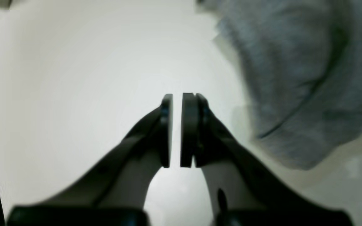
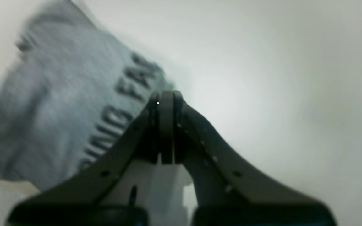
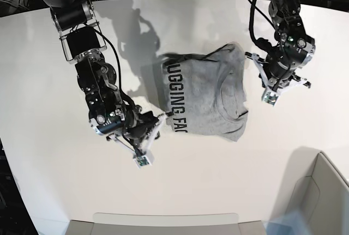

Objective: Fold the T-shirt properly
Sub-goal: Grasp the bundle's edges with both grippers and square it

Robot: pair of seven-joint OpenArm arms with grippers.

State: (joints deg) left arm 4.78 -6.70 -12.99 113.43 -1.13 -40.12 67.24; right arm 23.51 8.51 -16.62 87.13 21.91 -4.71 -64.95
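**Grey shirt lies folded between two arms**

The T-shirt sits bunched in a rough fold near the middle of the white table, its black lettering running down the edge facing the right gripper. That gripper sits just off the lettered edge with its jaws pressed together and nothing in them. The left gripper hangs just off the shirt's opposite edge, a thin slit between its pads, holding nothing
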